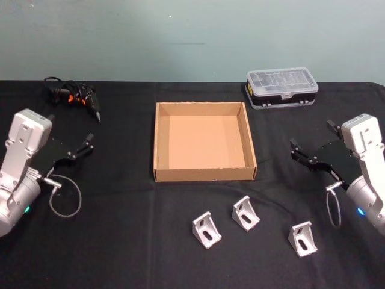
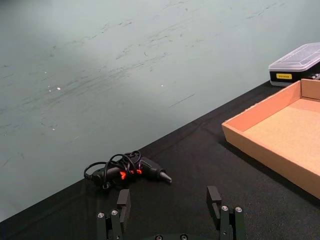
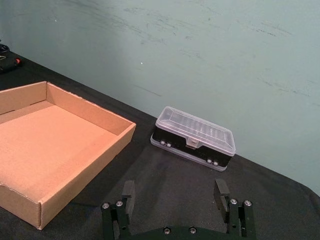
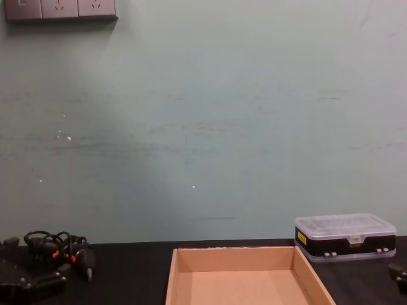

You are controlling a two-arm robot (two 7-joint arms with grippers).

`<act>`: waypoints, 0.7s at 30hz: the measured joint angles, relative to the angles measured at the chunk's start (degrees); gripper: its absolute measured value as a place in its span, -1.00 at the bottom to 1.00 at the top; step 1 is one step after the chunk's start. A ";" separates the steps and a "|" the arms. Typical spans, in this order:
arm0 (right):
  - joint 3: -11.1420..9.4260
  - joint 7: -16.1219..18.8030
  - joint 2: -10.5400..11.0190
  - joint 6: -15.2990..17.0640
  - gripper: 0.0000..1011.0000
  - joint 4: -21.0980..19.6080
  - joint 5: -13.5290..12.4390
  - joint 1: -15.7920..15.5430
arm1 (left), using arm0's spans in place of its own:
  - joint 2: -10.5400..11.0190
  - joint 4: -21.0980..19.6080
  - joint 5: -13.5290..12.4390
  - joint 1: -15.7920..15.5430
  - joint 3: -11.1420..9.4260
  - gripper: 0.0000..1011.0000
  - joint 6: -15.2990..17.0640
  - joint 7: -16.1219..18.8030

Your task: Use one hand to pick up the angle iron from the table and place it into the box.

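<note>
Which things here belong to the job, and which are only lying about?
Job: three angle irons, box, table, left end effector and right end effector, both open, flanking the box.
Lying about: black case with clear lid, corded black tool.

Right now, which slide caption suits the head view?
Three angle irons lie on the table before the empty box; left gripper and right gripper hover open beside it.

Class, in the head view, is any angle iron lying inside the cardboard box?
No, all three angle irons lie on the table, in front of the box and outside its walls.
</note>
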State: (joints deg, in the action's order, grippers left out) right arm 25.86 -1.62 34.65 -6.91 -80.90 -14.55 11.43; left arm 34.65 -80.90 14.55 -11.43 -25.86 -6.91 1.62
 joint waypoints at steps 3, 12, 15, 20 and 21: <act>0.00 0.00 0.00 0.00 0.98 0.00 0.00 0.00 | 0.00 0.00 0.00 0.00 0.00 0.98 0.00 0.00; 0.00 0.00 0.00 0.00 0.98 0.00 0.00 0.00 | 0.00 0.00 0.00 0.00 0.00 0.98 0.00 0.00; 0.00 0.00 0.00 0.00 0.98 0.00 0.00 0.00 | 0.00 0.00 0.00 0.00 0.00 0.98 0.00 0.00; 0.00 0.00 0.00 0.00 0.98 0.00 0.00 0.00 | 0.00 0.00 0.00 0.00 0.00 0.98 0.00 0.00; 0.00 0.00 0.00 0.00 0.98 0.00 0.00 0.00 | 0.00 0.00 0.00 0.00 0.00 0.98 0.00 0.00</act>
State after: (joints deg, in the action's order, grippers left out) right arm 25.86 -1.62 34.65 -6.91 -80.90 -14.55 11.43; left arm 34.65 -80.90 14.55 -11.43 -25.86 -6.91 1.62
